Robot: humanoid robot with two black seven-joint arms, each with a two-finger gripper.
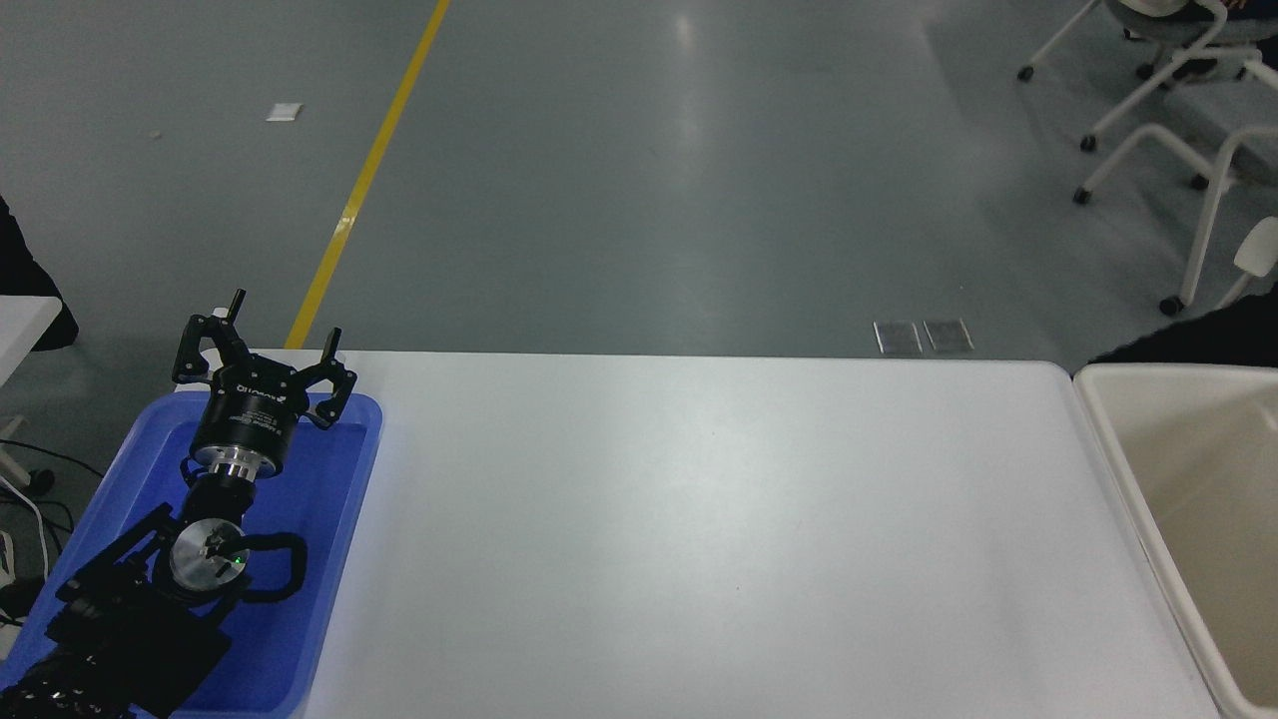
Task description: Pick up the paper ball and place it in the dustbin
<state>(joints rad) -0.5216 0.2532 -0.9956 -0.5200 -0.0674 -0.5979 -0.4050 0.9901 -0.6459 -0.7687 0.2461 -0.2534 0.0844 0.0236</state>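
The cream-white dustbin (1136, 499) stands at the table's right end, cut off by the picture's right edge; the part of its beige inside that shows holds nothing. The paper ball is out of view. My right arm and gripper are out of view. My left arm is parked at the lower left over the blue tray (324, 489), its gripper (285, 320) open and empty at the tray's far end.
The white table (699, 519) spans the middle. A dark shape (1198, 340) lies just behind the dustbin's far rim. White-framed chairs (1178, 130) stand on the floor at the top right. A yellow floor line (369, 170) runs beyond the table.
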